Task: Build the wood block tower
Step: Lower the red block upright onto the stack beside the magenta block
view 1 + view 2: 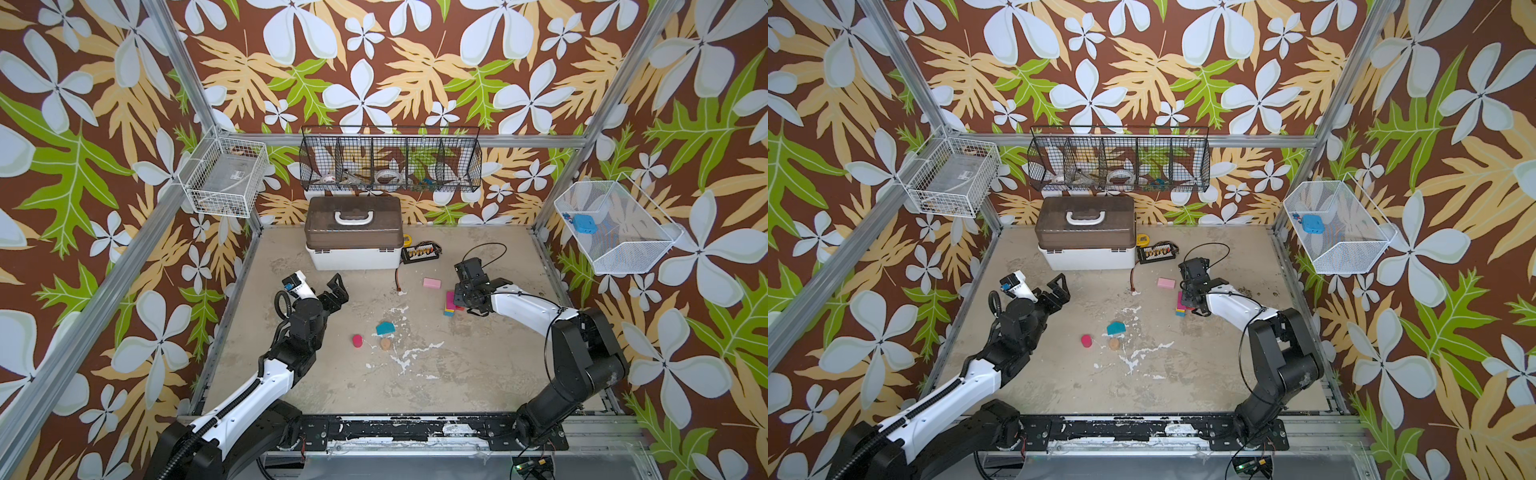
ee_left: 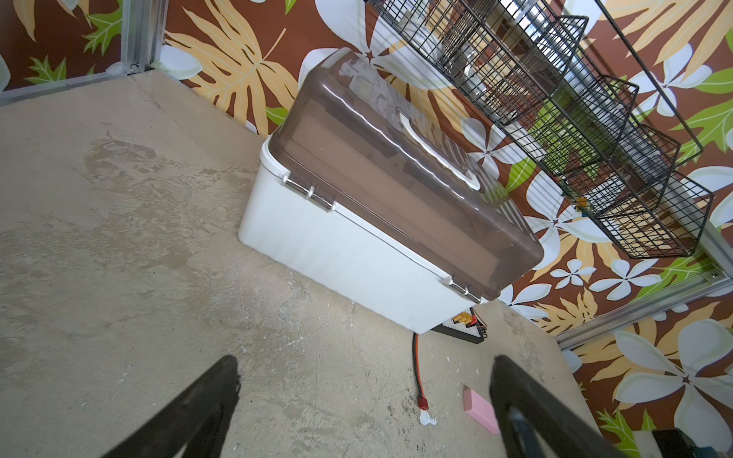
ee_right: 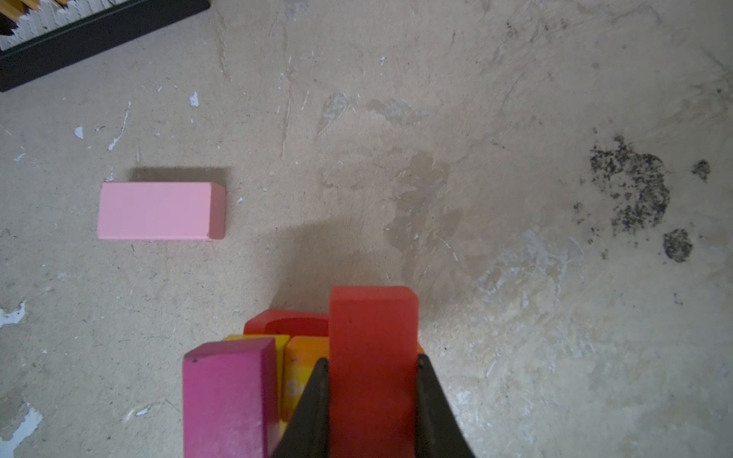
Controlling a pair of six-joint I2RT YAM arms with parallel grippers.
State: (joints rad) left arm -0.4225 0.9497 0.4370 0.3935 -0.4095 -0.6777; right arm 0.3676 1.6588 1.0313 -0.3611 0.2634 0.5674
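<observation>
My right gripper [image 3: 373,359] is shut on a red bar [image 3: 373,321], which it holds over the tower [image 1: 450,305] at the right of the floor. In the right wrist view the stack shows a magenta bar [image 3: 226,396], a yellow block [image 3: 282,344], an orange block [image 3: 303,359] and a red arch [image 3: 285,323]. A pink block [image 1: 432,283] lies flat just behind the tower. Mid-floor lie a teal roof piece [image 1: 385,327], a crimson cylinder [image 1: 357,340] and a tan cylinder [image 1: 385,343]. My left gripper [image 1: 338,291] hangs open and empty at the left.
A white toolbox with a brown lid [image 1: 353,237] stands at the back. A black-and-orange electronic board [image 1: 419,251] lies beside it, and its red wire [image 1: 397,278] trails forward. Wire baskets [image 1: 390,160] hang on the walls.
</observation>
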